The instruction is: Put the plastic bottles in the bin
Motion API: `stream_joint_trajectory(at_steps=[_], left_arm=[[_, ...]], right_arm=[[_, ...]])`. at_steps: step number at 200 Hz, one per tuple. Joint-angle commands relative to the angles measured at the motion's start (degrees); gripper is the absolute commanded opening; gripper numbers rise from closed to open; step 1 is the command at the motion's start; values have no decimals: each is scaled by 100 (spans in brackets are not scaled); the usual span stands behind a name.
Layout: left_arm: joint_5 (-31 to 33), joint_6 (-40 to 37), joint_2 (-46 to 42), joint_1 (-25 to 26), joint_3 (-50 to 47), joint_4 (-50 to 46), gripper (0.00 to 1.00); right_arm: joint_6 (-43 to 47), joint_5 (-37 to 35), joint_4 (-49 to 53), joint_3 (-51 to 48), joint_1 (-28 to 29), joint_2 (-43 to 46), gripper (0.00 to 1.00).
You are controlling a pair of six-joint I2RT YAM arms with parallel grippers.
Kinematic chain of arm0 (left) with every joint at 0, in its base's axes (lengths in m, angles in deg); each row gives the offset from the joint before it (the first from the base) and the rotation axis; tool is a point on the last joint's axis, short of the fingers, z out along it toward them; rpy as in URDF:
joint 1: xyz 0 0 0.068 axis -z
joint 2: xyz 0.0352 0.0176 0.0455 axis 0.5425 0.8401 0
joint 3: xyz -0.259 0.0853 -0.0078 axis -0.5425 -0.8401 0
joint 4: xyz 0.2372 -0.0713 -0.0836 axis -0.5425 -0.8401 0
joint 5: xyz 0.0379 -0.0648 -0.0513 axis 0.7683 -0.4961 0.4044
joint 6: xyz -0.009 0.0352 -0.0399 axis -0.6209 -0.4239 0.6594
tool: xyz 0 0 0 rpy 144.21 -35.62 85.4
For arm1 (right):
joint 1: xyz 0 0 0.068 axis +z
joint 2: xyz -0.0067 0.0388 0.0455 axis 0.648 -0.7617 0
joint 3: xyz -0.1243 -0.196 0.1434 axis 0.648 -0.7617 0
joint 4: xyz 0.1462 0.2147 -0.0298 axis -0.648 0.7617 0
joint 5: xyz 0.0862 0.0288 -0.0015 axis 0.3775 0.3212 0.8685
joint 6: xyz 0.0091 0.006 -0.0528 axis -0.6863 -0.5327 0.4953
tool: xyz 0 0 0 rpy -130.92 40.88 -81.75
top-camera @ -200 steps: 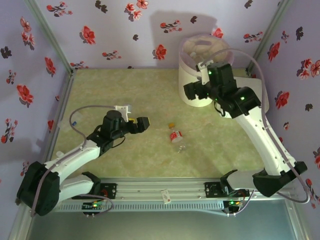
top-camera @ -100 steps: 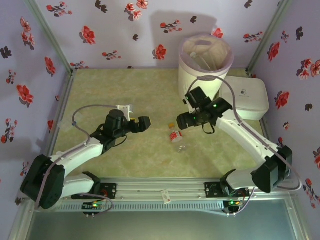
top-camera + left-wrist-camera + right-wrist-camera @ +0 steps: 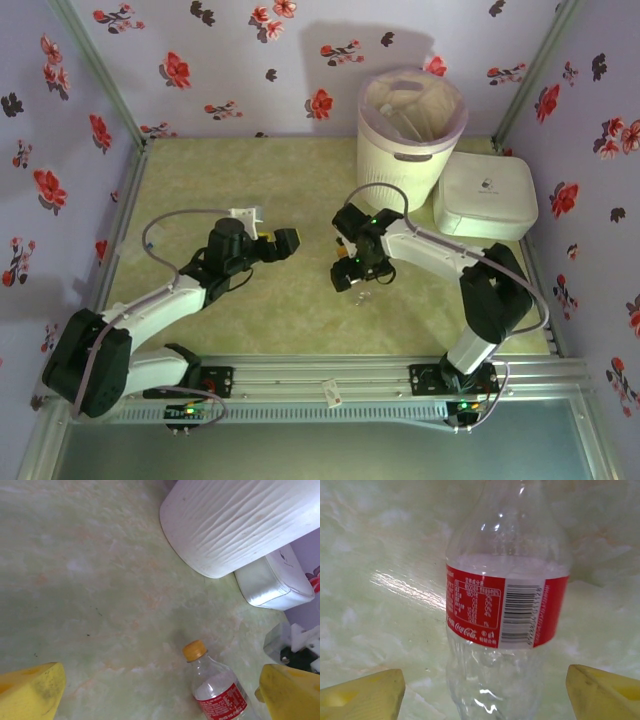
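Right arm has swung off the bin and dropped to the middle of the surface in the last second. Right pincer (image 3: 350, 272) now sits low over the one loose bottle (image 3: 507, 615). Fingers spread wide, one on each side of the body at label height, not touching yet. My read: the drop-off at the bin is done and this is the approach for the next pick. Closing is what's left before the lift.

Left pincer (image 3: 285, 243) has hardly moved. It hovers at 9 o'clock of the bottle, well apart, fingers wide, nothing in them.

Bottle: clear, looks empty, lying on its side. Red label with white print and a barcode, orange cap. The wall below the label is dented, so I'd expect it to give under the squeeze.

Bin (image 3: 410, 160) stands at 1 o'clock of the bottle, by the back wall, with a pink liner over the rim. Contents too blurred to count. White box (image 3: 487, 195) is just beside the bin at 4 o'clock.
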State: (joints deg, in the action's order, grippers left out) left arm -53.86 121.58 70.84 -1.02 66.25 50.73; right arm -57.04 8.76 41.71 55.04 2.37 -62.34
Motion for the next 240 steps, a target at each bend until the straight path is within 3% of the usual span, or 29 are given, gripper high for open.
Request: stream_joint_trajectory(at_steps=[1, 62, 99, 155, 205, 240], left_arm=[[95, 94, -84, -105, -99, 224, 100], [95, 134, -41, -176, -152, 281, 100], [95, 173, -68, -213, -228, 268, 100], [95, 298, -122, -219, -323, 399, 100], [96, 368, -287, -265, -411, 386, 100], [95, 402, -356, -273, -502, 425, 100]], right_arm=[[-157, 103, -138, -71, 39, -206, 85], [-209, -228, -661, -273, 40, -587, 84], [-211, -242, -759, -348, 41, -580, 71], [-95, -487, -519, -222, 44, -310, 67], [179, -649, -143, 400, -74, 443, 63], [600, -1038, 422, 1479, -287, 881, 61]])
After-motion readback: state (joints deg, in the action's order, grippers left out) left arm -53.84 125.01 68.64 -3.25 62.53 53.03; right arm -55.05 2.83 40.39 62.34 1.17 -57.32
